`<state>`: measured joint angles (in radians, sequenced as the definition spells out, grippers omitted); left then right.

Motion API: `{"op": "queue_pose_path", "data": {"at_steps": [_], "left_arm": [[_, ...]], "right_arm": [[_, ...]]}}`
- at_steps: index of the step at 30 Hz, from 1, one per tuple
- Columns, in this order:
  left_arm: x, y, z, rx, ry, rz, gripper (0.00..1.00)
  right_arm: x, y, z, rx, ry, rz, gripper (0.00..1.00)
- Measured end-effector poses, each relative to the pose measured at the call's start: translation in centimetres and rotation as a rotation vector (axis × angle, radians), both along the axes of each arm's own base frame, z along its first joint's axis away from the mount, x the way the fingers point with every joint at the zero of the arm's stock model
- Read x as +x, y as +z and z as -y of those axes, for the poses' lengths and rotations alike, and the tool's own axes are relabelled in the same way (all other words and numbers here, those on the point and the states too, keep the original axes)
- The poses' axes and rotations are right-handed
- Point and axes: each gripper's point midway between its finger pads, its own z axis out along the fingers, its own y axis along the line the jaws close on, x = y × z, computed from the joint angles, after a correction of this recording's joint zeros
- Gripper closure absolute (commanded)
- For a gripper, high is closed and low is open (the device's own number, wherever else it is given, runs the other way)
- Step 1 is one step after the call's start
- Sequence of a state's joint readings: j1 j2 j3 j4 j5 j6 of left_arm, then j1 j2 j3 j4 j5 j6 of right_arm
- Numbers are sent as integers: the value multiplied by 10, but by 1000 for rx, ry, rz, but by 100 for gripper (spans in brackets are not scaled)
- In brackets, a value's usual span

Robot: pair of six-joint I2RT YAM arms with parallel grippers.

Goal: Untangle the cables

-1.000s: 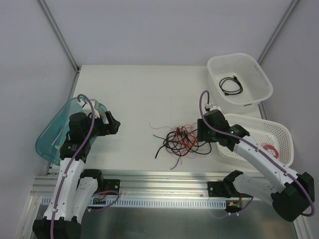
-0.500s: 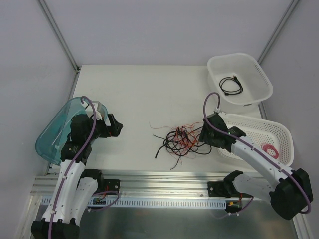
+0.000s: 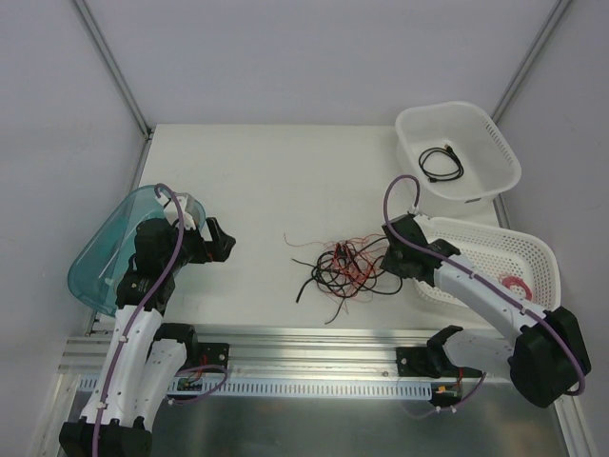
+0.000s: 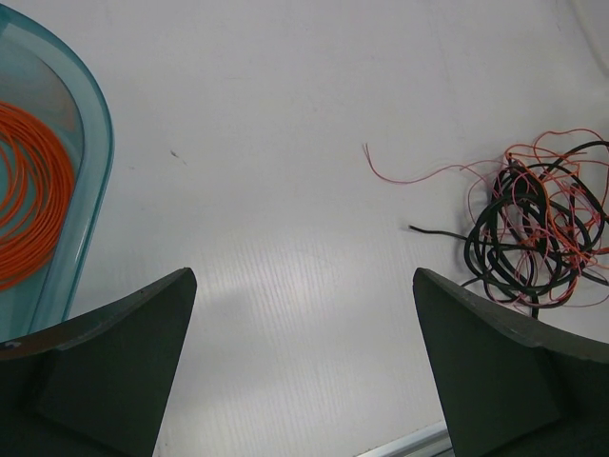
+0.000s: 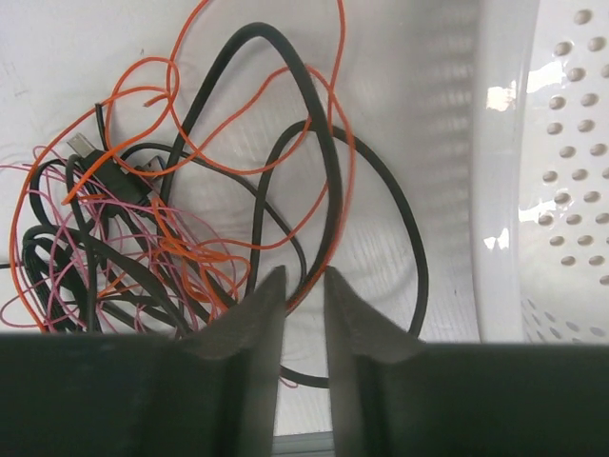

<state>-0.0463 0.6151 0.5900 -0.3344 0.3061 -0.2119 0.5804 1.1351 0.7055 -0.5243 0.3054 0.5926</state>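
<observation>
Saw cables (image 3: 344, 268) tangled on the table (image 3: 257, 190), beside a white basket (image 3: 528, 259). Found right gripper (image 5: 303, 278) at their edge, jaws narrow, a black strand in the gap. Found left gripper (image 4: 303, 286) well apart, jaws wide.

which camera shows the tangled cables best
The right wrist view: the cables fill the frame up close, so separate black, orange and pink strands and their crossings can be traced. The top external view shows the cables whole but small. In the left wrist view the cables sit at the right edge, farther off.
</observation>
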Motion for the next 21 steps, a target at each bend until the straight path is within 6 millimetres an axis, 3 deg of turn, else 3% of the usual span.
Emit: {"op": "queue_pose_path", "data": {"at_steps": [4, 9, 21], "left_arm": [[0, 0, 0, 0, -1, 0, 1], [0, 0, 0, 3, -3, 1, 1], [0, -1, 0, 10, -10, 2, 1]], "right_arm": [[0, -1, -2, -8, 13, -4, 99], [0, 13, -16, -40, 82, 6, 99], [25, 119, -70, -22, 356, 184, 99]]}}
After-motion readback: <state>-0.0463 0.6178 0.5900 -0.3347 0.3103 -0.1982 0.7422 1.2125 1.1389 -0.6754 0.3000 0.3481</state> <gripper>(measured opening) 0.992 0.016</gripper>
